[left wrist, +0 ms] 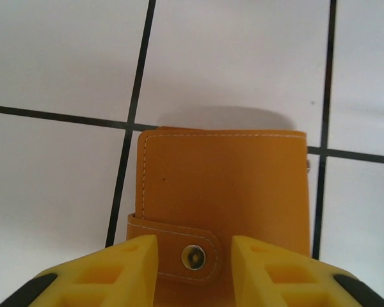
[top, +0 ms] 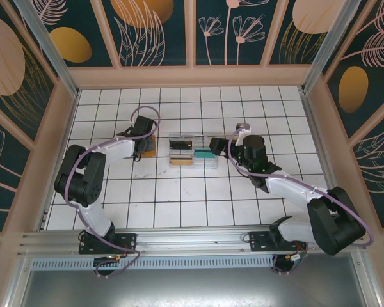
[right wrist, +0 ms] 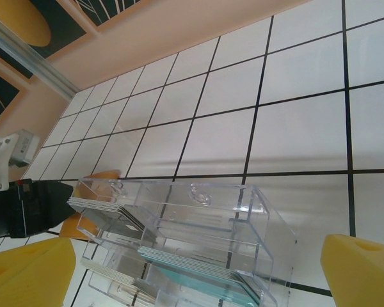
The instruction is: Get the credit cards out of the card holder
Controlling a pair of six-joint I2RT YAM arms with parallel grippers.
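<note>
The holder is lying closed on the surface, left of centre in the top view. The left tool is straddling its snap tab, and I cannot tell whether it is gripping. The right tool is gaping, released, beside the tray. The holder is looking light, soft and smooth, so pinching the tab's free edge seems best.

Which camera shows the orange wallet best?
Left wrist: the card holder close up, folded, snap shut. The top view gives a small orange patch by the left gripper; the right wrist, an orange sliver behind the clear tray.
</note>
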